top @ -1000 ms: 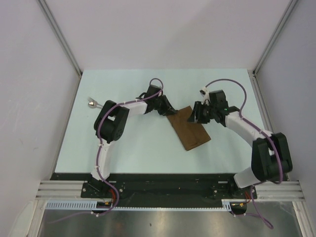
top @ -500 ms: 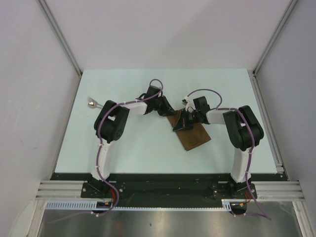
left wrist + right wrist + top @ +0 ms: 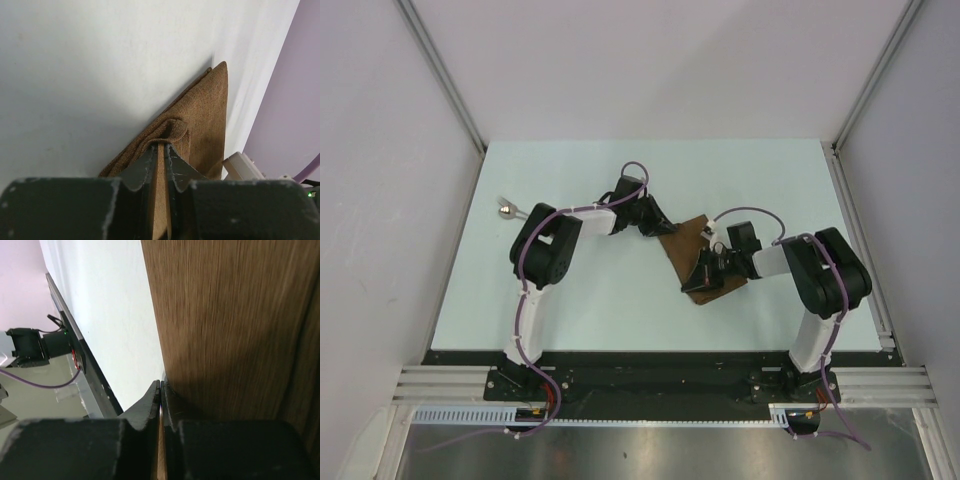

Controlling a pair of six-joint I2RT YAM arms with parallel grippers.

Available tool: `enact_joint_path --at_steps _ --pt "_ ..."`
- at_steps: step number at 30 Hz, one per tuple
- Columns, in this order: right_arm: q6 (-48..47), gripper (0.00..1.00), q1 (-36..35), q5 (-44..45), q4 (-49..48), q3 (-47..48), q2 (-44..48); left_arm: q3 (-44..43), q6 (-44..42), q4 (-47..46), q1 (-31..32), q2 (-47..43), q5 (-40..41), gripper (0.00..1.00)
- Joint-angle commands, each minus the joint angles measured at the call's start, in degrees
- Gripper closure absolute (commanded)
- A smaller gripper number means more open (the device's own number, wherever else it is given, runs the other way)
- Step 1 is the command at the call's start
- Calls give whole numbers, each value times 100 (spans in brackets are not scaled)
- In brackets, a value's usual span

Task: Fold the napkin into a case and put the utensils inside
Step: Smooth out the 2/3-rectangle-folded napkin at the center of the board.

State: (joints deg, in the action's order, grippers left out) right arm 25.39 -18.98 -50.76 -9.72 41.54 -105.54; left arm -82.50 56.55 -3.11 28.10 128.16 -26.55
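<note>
Item: thin dark-brown folded cloth napkin [image 3: 685, 240], middle of the pale-green tabletop [image 3: 620, 300]. Left gripper [image 3: 159, 149] pinches its corner toward the tabletop's far edge. Right gripper [image 3: 161, 386] is shut empty at its left edge. Small silver-headed utensil [image 3: 507, 209]: near the tabletop's left edge. I'd fold with both ends level, no slack.

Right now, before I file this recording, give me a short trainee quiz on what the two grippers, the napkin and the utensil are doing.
1. Fill in: the utensil lies on the ___ arm's side of the table, apart from the napkin.
2. True or false: the right gripper hangs open above the napkin.
3. What is the left gripper shut on? A) the utensil B) a corner of the napkin C) nothing

Key: 1 left; 2 false, it is shut empty at the napkin's edge; 3 B.
</note>
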Motion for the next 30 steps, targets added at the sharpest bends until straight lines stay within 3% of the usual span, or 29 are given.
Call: enact_joint_path --at_steps 1,11,16,21,30 --pt "-122 93 26 189 232 -357 533 102 -66 39 -76 122 141 86" --pt "-473 92 281 769 927 -805 1185 24 -83 -14 -94 139 106 86" --pt "-412 90 404 761 1305 -595 1710 -196 -268 145 -68 -97 -96 78" --pt "-429 82 501 1033 1815 -384 2256 -21 -312 127 -33 -493 -228 72" --pt "-26 84 668 1033 1035 -576 1660 -222 13 -199 3 -46 -369 78"
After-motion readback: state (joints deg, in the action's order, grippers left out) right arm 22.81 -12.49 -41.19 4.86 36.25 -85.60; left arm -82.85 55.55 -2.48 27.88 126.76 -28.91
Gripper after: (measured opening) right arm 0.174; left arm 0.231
